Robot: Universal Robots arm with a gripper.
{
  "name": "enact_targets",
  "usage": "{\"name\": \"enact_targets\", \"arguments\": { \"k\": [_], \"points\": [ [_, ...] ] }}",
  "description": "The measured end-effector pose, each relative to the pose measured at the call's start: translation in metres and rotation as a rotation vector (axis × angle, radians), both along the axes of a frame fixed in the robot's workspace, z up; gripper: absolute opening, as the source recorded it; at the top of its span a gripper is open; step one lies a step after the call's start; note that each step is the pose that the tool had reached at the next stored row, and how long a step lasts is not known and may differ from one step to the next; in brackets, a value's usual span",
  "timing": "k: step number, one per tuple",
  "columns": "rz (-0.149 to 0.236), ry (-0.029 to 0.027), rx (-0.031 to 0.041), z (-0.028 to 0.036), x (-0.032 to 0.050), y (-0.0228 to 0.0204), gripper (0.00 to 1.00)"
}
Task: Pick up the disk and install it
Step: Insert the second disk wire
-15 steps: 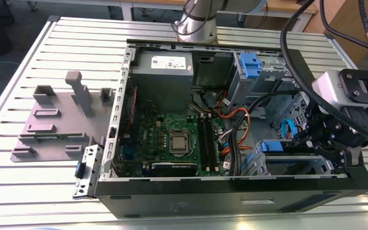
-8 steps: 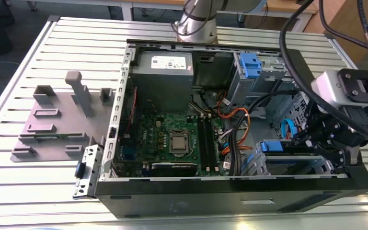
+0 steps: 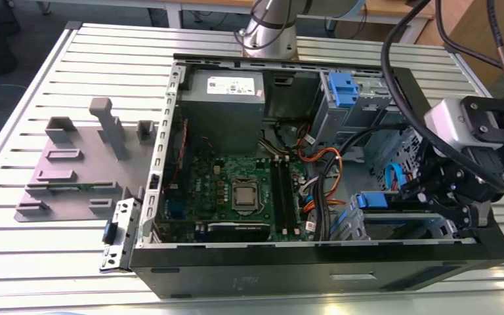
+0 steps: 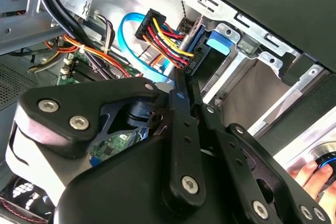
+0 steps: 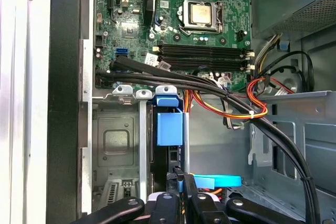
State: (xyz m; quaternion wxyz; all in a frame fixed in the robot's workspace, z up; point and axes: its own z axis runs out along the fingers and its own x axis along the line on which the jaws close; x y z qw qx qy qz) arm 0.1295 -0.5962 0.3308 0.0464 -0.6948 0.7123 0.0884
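Claw [image 3: 414, 193]: at the lower right of the exterior view, reaching down into the open computer case [image 3: 322, 272]. In the second wrist view its two fingers [image 4: 178, 129] lie together. Something thin seems gripped between them.

Disk [image 3: 373, 200]: it stands on edge in the metal drive cage [image 3: 409, 230], at the case's front corner on the exterior view's right. Its blue bracket end shows just beside the claw tips. In the first wrist view the same blue end [image 5: 169, 124] sits in the cage slot, apart from the fingers.

Obstructions:
- A thick pair of black cables [image 5: 210, 85] runs across the cage mouth.
- A bundle of red, orange and yellow wires [image 3: 322, 161] crosses beside it.
- A light blue cable [image 4: 126, 30] loops close behind the claw.
- A wired plug [image 4: 157, 32] hangs near the disk's end.

Surroundings:
- The green circuit board [image 3: 234, 190] covers the case floor.
- A grey metal box [image 3: 226, 98] sits at the upper middle of the exterior view.
- A blue latch [image 3: 344, 88] sits at the upper right.
- A person's fingers [image 4: 310, 174] show outside the case wall in the second wrist view.

Surface: a white slatted table [image 3: 60, 262]. A grey moulded fixture [image 3: 68, 170] rests on it at the exterior view's left, well apart from the case. The arm's base [image 3: 270, 29] stands behind the case. Dark floor [image 3: 7, 92] shows at the upper left.
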Motion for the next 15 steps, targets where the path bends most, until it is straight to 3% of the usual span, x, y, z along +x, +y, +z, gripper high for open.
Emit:
{"name": "enact_targets", "arguments": {
  "k": [12, 14, 15],
  "points": [
    [0.000, 0.0003, -0.0004, -0.0043, 0.0000, 0.0000, 0.16],
    [0.000, 0.0002, 0.0012, -0.0051, 0.0000, 0.0000, 0.17],
    [0.000, 0.0002, 0.0009, -0.0050, 0.0000, 0.0000, 0.23]
  ]
}}
